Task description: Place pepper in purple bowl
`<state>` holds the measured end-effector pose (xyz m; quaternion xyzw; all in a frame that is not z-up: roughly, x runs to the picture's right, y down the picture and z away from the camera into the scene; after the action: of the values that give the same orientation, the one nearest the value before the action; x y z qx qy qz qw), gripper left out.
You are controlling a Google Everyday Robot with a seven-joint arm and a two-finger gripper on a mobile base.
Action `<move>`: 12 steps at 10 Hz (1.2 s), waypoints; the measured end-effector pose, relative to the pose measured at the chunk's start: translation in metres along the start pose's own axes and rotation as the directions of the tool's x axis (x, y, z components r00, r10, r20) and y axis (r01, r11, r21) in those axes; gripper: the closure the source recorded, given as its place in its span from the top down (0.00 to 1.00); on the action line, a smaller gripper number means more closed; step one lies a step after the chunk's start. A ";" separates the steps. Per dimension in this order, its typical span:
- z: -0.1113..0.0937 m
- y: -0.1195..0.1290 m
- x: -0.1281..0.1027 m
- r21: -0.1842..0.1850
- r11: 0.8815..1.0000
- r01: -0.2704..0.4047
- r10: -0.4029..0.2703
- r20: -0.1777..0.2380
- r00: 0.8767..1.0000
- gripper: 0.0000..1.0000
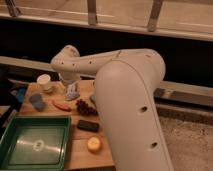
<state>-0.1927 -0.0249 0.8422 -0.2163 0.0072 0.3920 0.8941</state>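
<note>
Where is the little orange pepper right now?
In the camera view the pepper lies on the wooden table, left side, between the blue object and the dark cluster, near the gripper.

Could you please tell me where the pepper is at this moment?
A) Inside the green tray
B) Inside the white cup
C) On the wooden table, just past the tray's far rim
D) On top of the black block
C: the pepper lies on the wooden table just past the far rim of the green tray, with the tool hovering just beyond it.
</note>
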 end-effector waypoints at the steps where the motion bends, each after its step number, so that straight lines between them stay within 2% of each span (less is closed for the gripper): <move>1: 0.008 0.003 -0.004 -0.019 1.000 0.005 -0.005 0.002 1.000 0.80; 4: 0.038 0.015 -0.007 -0.111 0.994 0.000 0.001 0.012 1.000 0.80; 6: 0.054 0.024 -0.006 -0.177 0.984 -0.006 0.010 0.023 1.000 0.80; 8: 0.058 0.037 -0.010 -0.245 0.970 0.006 0.006 0.046 0.999 0.80; 9: 0.057 0.044 -0.013 -0.289 0.957 0.020 -0.003 0.061 0.998 0.80; 10: 0.056 0.045 -0.014 -0.306 0.952 0.025 -0.004 0.067 0.998 0.80; 12: 0.055 0.046 -0.014 -0.307 0.951 0.027 -0.006 0.068 0.998 0.80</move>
<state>-0.2435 0.0147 0.8774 -0.3399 -0.0856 0.3880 0.8524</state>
